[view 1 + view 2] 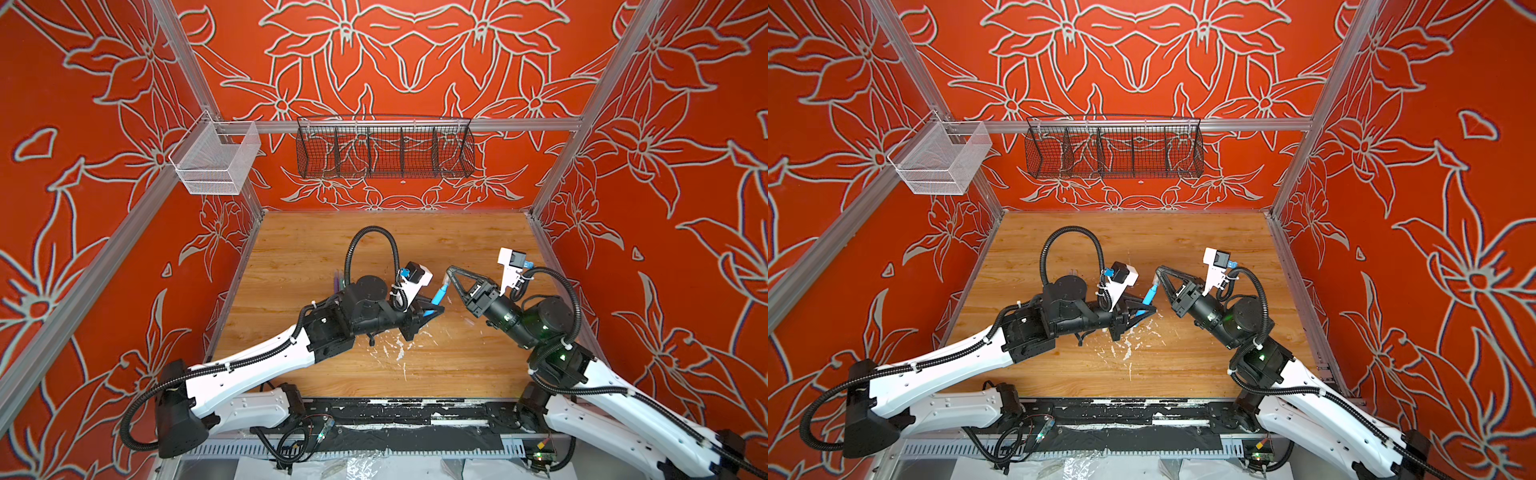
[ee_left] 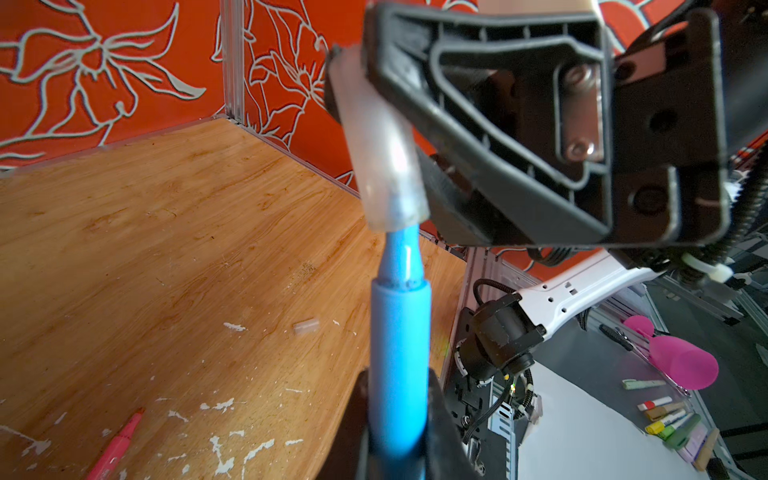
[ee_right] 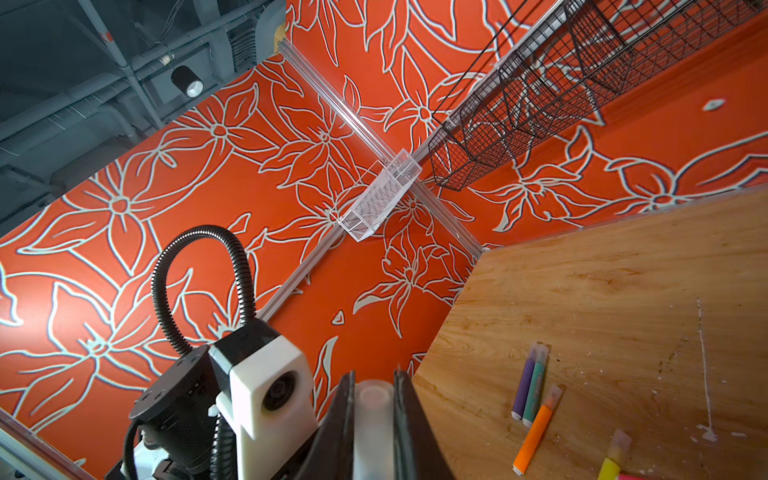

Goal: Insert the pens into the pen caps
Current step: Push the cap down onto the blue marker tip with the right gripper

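In both top views the two grippers meet above the middle of the table. My left gripper [image 1: 434, 309] [image 1: 1145, 311] [image 2: 397, 436] is shut on the barrel of a blue pen [image 1: 439, 295] [image 1: 1148, 298] [image 2: 399, 365]. Its tip sits inside the mouth of a clear pen cap [image 2: 382, 166] [image 3: 372, 415], on which my right gripper [image 1: 449, 272] [image 1: 1158, 270] [image 3: 372, 382] is shut. In the right wrist view purple [image 3: 524, 382], green [image 3: 536, 384], orange [image 3: 534, 436] and yellow [image 3: 611, 461] pens lie capped on the wood. A pink pen [image 2: 118, 440] and a loose cap [image 2: 305, 326] lie on the table.
A black wire basket [image 1: 384, 149] hangs on the back rail and a white mesh basket [image 1: 216, 160] on the left rail. White paint flecks [image 1: 399, 349] mark the wood near the front. Orange patterned walls close three sides. Spare markers [image 2: 673, 424] lie outside the cell.
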You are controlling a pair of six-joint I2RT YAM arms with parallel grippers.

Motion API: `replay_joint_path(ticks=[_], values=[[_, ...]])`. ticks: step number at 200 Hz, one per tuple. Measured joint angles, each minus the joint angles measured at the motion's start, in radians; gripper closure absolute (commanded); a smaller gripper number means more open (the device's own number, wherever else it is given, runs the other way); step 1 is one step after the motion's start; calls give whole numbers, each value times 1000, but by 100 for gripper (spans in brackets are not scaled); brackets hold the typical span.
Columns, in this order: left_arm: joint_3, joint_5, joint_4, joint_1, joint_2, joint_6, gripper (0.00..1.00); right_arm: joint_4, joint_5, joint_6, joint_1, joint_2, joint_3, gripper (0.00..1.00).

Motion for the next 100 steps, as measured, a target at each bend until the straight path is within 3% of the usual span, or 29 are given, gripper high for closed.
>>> replay_joint_path(ticks=[100], values=[[23, -24, -112, -15, -20, -138, 100, 48, -19, 0, 39, -48, -104, 100]])
